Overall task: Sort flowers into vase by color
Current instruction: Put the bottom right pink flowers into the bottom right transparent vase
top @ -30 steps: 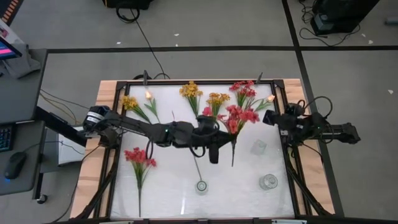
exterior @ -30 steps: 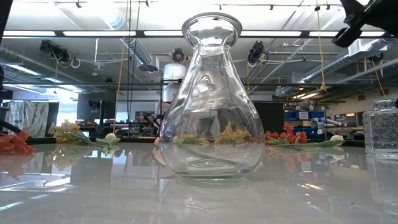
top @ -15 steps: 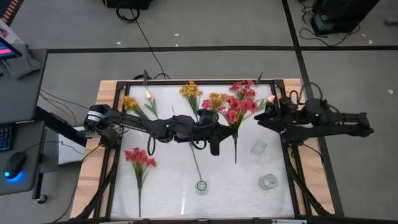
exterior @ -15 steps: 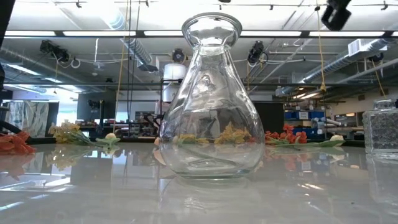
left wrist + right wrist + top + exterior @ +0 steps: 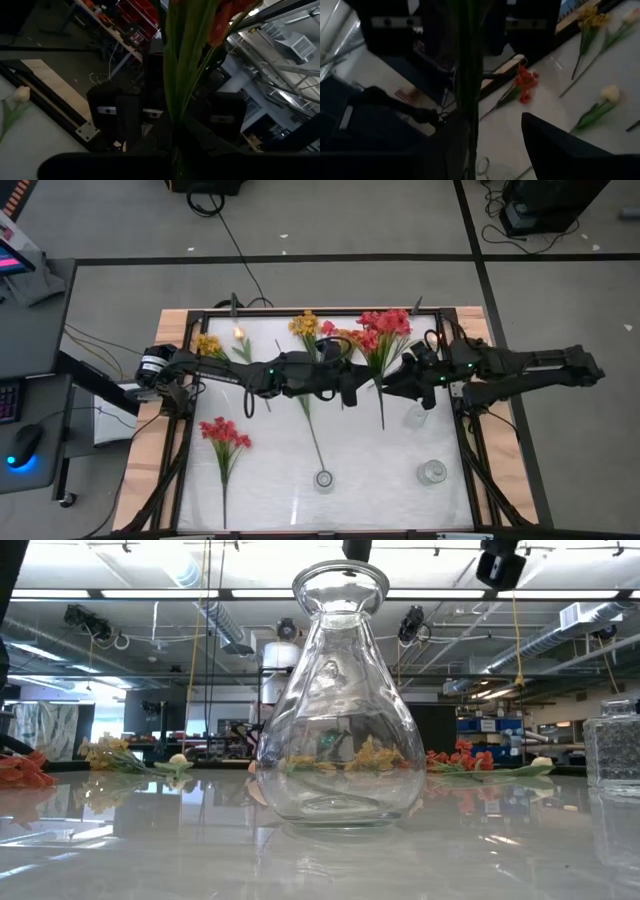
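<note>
Right tool [image 5: 393, 380] now half-spread beside bushy red flowers [image 5: 383, 330], their slim stem in pinched left tool [image 5: 350, 387].

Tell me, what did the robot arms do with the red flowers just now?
The left hand stayed shut on the red flowers and carried them a bit toward the back of the table. The right hand swung in from the right edge and now has its fingers either side of the green stem, not yet closed. The other flowers on the table and the glass vases did not move.
</note>
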